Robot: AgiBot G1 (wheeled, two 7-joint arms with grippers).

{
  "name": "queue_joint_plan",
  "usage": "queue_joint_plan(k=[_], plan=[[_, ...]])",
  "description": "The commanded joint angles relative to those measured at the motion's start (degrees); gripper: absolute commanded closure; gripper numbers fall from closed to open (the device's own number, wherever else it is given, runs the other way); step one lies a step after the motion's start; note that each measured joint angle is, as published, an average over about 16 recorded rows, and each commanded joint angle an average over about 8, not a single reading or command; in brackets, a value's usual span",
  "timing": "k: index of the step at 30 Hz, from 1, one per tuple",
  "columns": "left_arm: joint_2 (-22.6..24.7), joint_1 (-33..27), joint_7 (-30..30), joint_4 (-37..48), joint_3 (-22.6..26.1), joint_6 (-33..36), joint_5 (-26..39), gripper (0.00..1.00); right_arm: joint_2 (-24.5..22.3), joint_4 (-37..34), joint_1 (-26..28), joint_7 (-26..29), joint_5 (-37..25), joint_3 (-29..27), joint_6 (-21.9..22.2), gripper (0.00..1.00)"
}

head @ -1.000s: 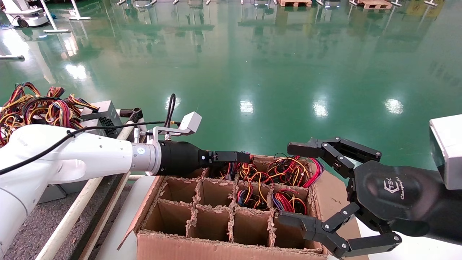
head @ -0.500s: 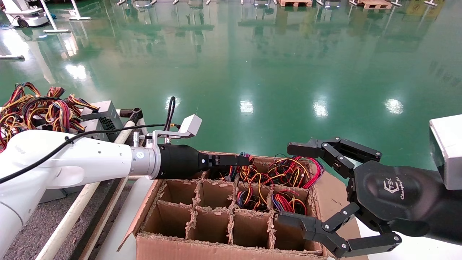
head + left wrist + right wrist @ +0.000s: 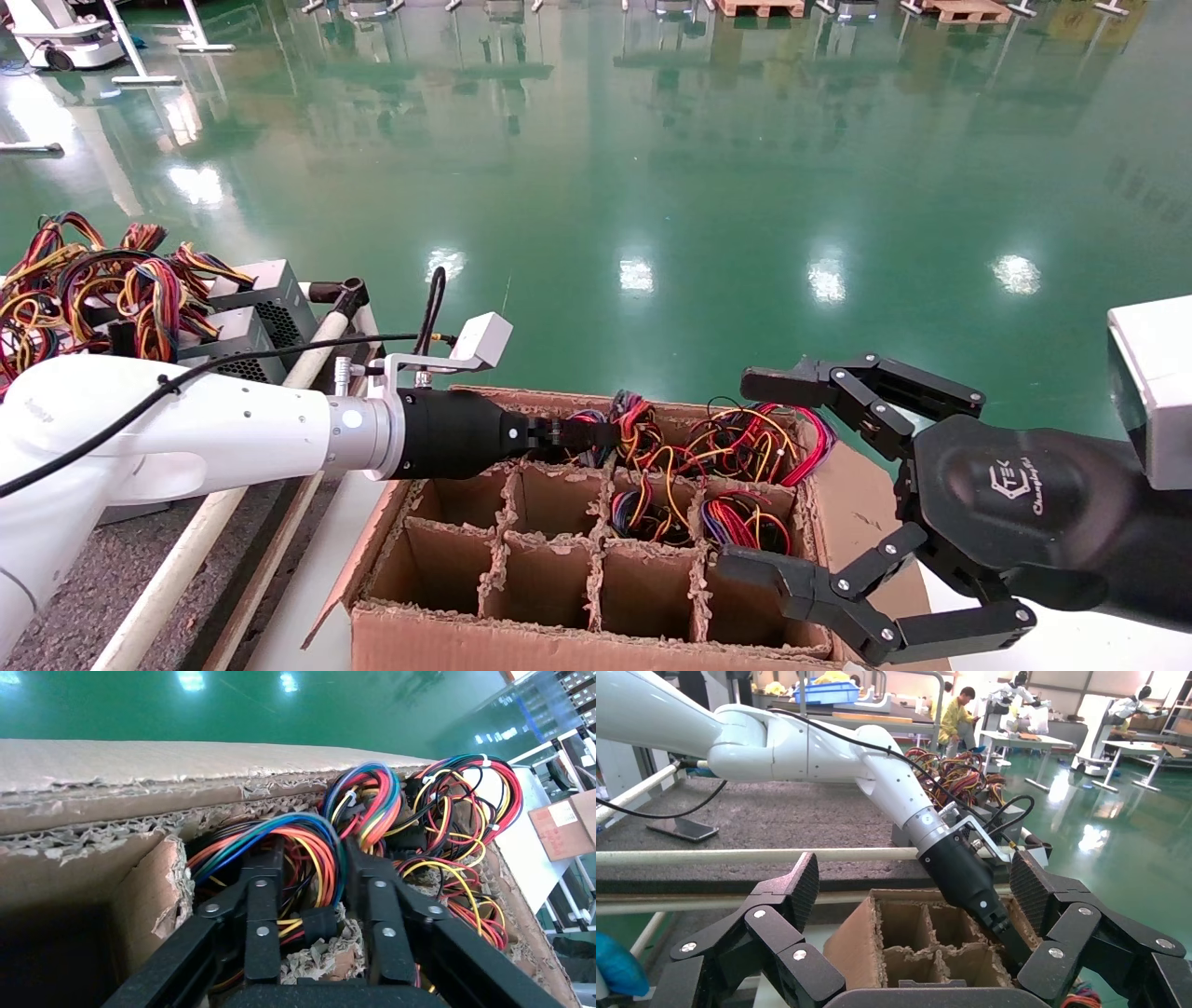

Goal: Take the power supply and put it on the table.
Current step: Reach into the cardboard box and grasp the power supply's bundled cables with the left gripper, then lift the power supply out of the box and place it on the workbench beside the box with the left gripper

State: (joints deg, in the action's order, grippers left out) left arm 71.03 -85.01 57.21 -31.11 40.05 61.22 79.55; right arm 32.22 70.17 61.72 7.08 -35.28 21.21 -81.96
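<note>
Up close, the left end effector (image 3: 320,888) straddles wires (image 3: 295,836), unclosed; right end effector (image 3: 792,485) gapes.

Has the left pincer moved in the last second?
Yes. The left pincer has dropped lower into the carton and pulled back toward the robot's left, among the wires.

Your left arm is glossy white with small dark screw dots, ending in a silver ring and a tapered black wrist; a black cable runs along it to a white camera block on a metal bracket. Your left end effector (image 3: 596,434) is slim black linkage. Your right end effector (image 3: 792,475) has black linked fingers with silver rivets, ridged pads and a white logo on its rounded black body.
</note>
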Motion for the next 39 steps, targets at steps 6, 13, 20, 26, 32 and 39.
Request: queue_joint_plan(k=[6,13,20,26,32,39], plan=[[-0.57,0.48,0.96,-1.86,0.01,-0.36,0.09,1.0,0.0,0.0,0.0,0.0,0.0,0.0,0.0,0.0],[-1.34,0.65,1.87,-3.39,-0.1,-0.56,0.08,1.0,0.0,0.0,0.0,0.0,0.0,0.0,0.0,0.0],[-2.23,0.27,3.07,-5.21,-0.47,-0.64,-0.22,1.0,0.0,0.0,0.0,0.0,0.0,0.0,0.0,0.0],[-3.5,-0.54,4.11,-7.77,-1.2,-0.61,-0.88,1.0,0.0,0.0,0.0,0.0,0.0,0.0,0.0,0.0],[-5.02,-1.59,5.37,-10.65,-2.28,-1.39,-1.58,1.0,0.0,0.0,0.0,0.0,0.0,0.0,0.0,0.0],[-6.37,-2.68,7.18,-13.23,-3.34,-1.79,-2.51,1.0,0.0,0.0,0.0,0.0,0.0,0.0,0.0,0.0]])
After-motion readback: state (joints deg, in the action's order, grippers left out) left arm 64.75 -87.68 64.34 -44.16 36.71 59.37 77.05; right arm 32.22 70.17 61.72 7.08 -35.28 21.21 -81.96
